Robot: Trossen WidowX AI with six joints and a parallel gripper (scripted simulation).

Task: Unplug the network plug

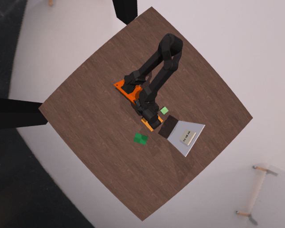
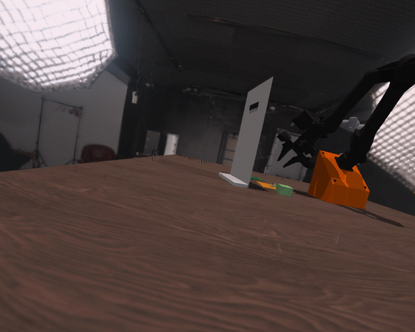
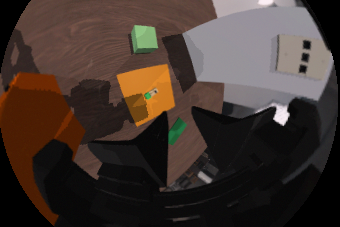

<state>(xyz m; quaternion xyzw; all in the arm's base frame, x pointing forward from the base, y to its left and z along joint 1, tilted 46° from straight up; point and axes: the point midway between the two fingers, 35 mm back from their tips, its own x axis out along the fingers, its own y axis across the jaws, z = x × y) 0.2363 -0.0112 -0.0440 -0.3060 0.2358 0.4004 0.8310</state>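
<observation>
The plug (image 3: 153,92), small and pale with a green end, lies inside the orange marked square (image 1: 147,125) (image 2: 265,185) (image 3: 161,74) on the table. My gripper (image 2: 281,163) (image 3: 179,111) is open, with nothing between its fingers. It hangs above the table, clear of the plug. In the top view the hand covers part of the square. The upright grey panel (image 1: 176,133) (image 2: 250,143) (image 3: 235,46) stands beyond the square, apart from the fingers. Its beige socket block (image 1: 187,138) (image 3: 290,56) shows three dark openings with no plug in them.
A light green block (image 1: 164,110) (image 2: 284,190) (image 3: 145,40) stands beside the square, near the panel's foot. A flat dark green piece (image 1: 140,138) (image 3: 176,132) lies on the square's other side. The orange arm base (image 1: 125,93) (image 2: 337,185) (image 3: 27,106) stands behind the hand.
</observation>
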